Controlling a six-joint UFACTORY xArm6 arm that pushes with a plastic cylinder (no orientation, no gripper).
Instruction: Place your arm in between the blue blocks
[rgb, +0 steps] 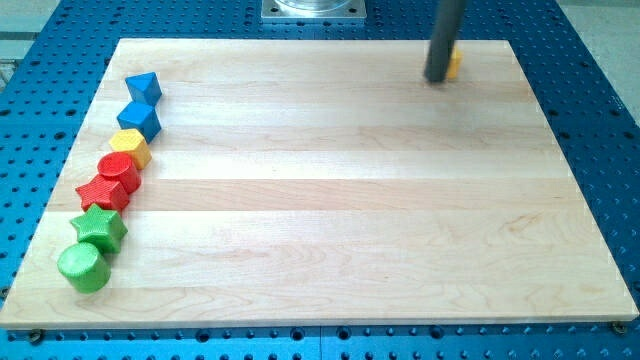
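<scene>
Two blue blocks stand at the view's upper left of the wooden board (320, 180): an angular blue block (144, 88) and, just below it, a blue cube (139, 119); they look to touch or nearly touch. My tip (437, 79) is far off at the view's upper right, next to a small yellow block (454, 64) that the rod partly hides.
Below the blue blocks a curved line of blocks runs down the board's left edge: a yellow hexagon (129, 146), a red cylinder (120, 169), a red star (103, 190), a green star (98, 227), a green cylinder (82, 267). A blue perforated table (600, 120) surrounds the board.
</scene>
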